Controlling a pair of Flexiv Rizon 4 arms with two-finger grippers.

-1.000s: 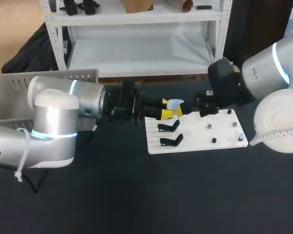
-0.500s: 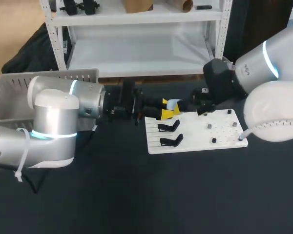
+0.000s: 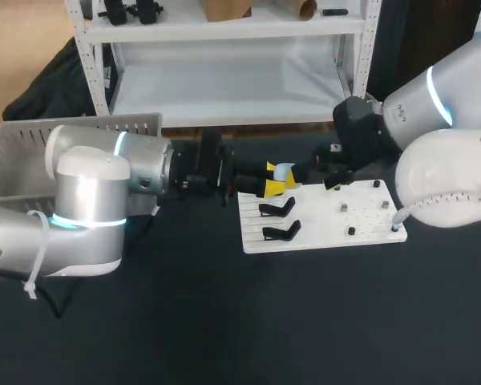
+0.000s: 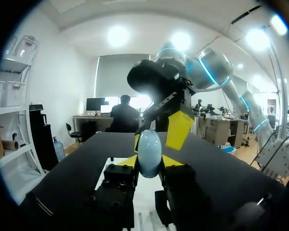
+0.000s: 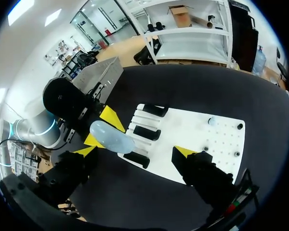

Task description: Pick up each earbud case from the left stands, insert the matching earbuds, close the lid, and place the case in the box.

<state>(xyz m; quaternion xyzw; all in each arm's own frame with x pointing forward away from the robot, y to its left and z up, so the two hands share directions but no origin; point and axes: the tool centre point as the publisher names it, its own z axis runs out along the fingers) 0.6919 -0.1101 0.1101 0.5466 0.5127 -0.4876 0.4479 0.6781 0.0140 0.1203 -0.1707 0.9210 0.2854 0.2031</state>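
Note:
A pale blue earbud case (image 3: 285,171) hangs above the back left corner of the white board (image 3: 369,216), with my left gripper (image 3: 274,178) shut on it. In the left wrist view the case (image 4: 149,153) stands upright between my left gripper's (image 4: 149,162) yellow tips. My right gripper (image 3: 325,176) faces it from the right, open. In the right wrist view the case (image 5: 111,137) lies between my right gripper's (image 5: 134,151) wide-spread fingers, nearer one of them and touching neither. Small earbuds (image 5: 211,120) sit on the board's right half.
Black stands (image 3: 277,208) lie on the left part of the board (image 5: 192,134), below the case. A grey box (image 3: 32,152) stands at the table's far left, behind my left arm. The dark tabletop (image 3: 248,321) stretches out in front.
My right arm has shifted a little to the left, bringing its open gripper closer to the case. My left arm and the case have not moved.

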